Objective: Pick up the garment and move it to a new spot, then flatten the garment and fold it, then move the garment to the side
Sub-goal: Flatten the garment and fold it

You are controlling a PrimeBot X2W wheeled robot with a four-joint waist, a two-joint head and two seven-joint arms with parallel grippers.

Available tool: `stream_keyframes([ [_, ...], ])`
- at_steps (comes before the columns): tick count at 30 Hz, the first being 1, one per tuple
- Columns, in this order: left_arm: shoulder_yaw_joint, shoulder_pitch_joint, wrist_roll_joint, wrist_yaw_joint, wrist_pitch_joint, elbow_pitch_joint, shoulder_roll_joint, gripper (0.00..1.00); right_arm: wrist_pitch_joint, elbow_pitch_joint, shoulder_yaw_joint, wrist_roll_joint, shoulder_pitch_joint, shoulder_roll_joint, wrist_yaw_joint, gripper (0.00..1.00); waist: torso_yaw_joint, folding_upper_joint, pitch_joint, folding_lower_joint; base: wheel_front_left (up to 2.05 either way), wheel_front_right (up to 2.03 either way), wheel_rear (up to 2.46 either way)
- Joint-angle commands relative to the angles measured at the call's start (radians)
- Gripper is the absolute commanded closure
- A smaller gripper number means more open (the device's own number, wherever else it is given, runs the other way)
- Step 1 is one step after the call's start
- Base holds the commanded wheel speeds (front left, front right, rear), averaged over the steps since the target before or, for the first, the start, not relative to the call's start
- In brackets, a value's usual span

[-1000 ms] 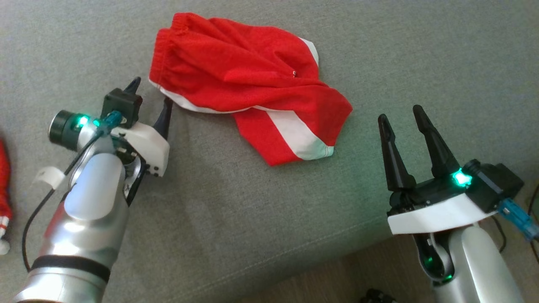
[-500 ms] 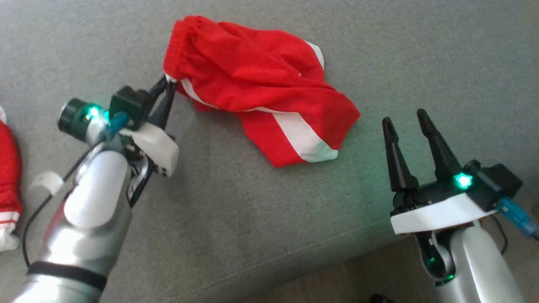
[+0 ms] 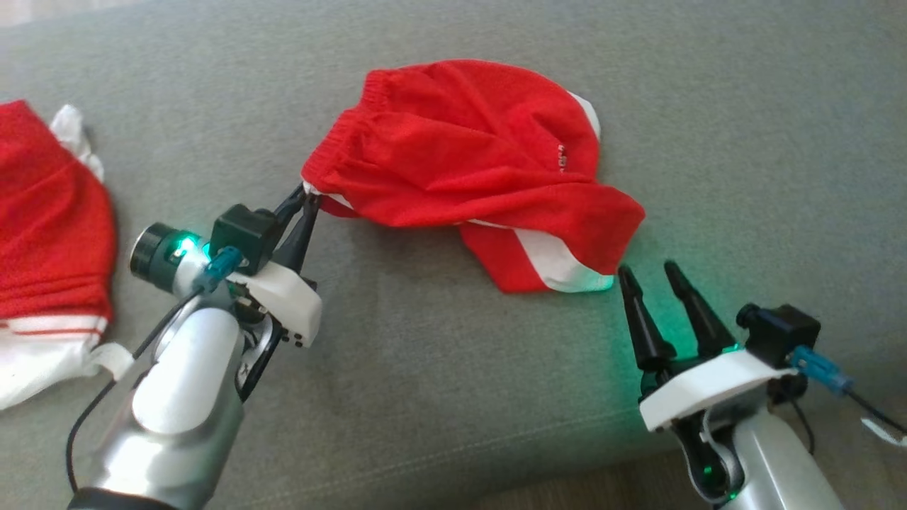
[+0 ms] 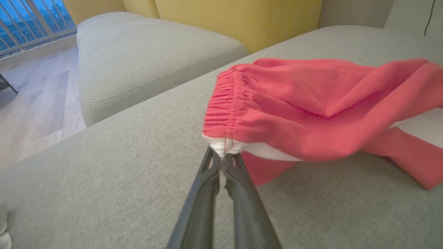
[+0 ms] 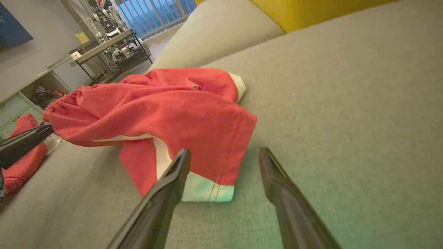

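Red garment (image 3: 468,156) clenched in left gripper (image 3: 306,200) jaws; right gripper (image 3: 646,270) jaws gape; wrist views add a yellow cushion (image 4: 242,20).

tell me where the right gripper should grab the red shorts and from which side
Best bet: the white-banded leg hem of the red shorts, lying flat at the edge nearest the open right gripper. Come in low from the near side, one finger sliding under. The left gripper pinches the waistband corner, so this gives the opposite end for spreading.
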Motion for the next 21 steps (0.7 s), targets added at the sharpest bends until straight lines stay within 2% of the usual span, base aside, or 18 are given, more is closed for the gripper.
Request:
stream_keyframes([
  [1,0.034,-0.016,-0.007,0.008,-0.012,-0.033,0.018,1.00,-0.002,-0.006,0.021,0.014,-0.011,0.000,0.000,0.00,0.013,0.0000,-0.003,0.0001,0.00,0.00,0.00],
  [10,0.021,-0.009,-0.015,0.018,-0.012,-0.041,0.007,1.00,-0.021,0.180,0.075,0.062,-0.087,0.000,0.000,0.00,0.052,0.0000,0.004,0.0001,0.00,0.00,0.00],
  [21,0.017,-0.026,-0.027,0.025,-0.008,-0.046,0.016,1.00,-0.048,0.313,0.103,0.068,-0.161,0.000,0.000,0.00,0.061,0.0000,0.010,0.0001,0.00,0.00,0.00],
])
